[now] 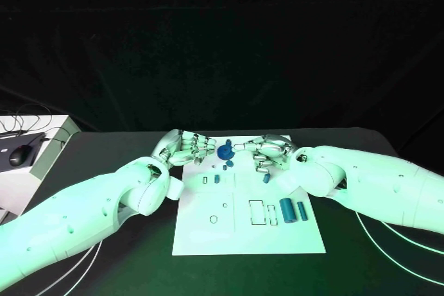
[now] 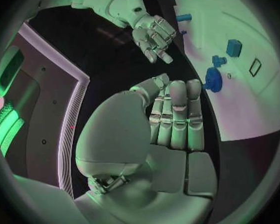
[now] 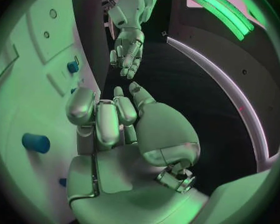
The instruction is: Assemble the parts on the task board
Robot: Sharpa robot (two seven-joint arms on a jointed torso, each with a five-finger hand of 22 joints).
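Observation:
The white task board (image 1: 248, 228) lies in the middle of the black table. At its far end stands a round blue part (image 1: 226, 152) (image 2: 212, 79). My left hand (image 1: 185, 148) (image 2: 174, 117) hovers just left of that part, fingers stretched out side by side and holding nothing. My right hand (image 1: 266, 152) (image 3: 105, 122) hovers just right of it, its fingers curled in on nothing. A small blue peg (image 1: 217, 178) and another small blue piece (image 1: 266, 178) stand nearer on the board. Two blue cylinders (image 1: 294, 210) lie side by side at its right.
Rectangular slots (image 1: 256, 214) and small holes mark the near half of the board. A pale desk with a mouse (image 1: 18, 156) and cables stands beyond the table's far left corner. Black table surface (image 1: 111, 148) surrounds the board on both sides.

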